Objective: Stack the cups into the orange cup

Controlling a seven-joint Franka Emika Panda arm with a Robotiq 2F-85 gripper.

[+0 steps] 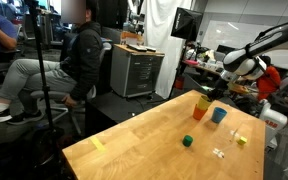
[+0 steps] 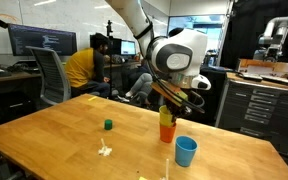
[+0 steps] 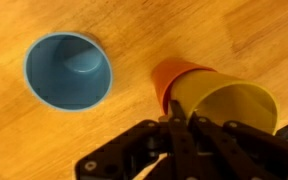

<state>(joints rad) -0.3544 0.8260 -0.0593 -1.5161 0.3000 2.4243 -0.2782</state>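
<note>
- In the wrist view the gripper point(image 3: 174, 128) enters at 6 o'clock. Its dark fingers are drawn almost together, pinching the near rim of the yellow cup point(image 3: 234, 105).
- The yellow cup leans toward 4 o'clock with its base set into the mouth of the orange cup point(image 3: 168, 78). How deep it sits cannot be told.
- The orange cup stands upright on the wooden table point(image 3: 224, 30), just beyond the fingertips at 12 o'clock.
- The blue cup point(image 3: 69, 70) stands upright and open-mouthed at 10 o'clock from the gripper, near the orange cup but not touching it.
- In an exterior view the blue cup is at 4 o'clock from the stacked pair, and a small green block point(image 2: 108, 125) lies well apart at 9 o'clock.
- In an exterior view a tiny yellow piece point(image 1: 241, 140) lies on the table at 4 o'clock from the cups.
- Farther back, a person in dark clothes point(image 1: 81, 52) sits at 10 o'clock beside a grey drawer cabinet point(image 1: 136, 72).
</note>
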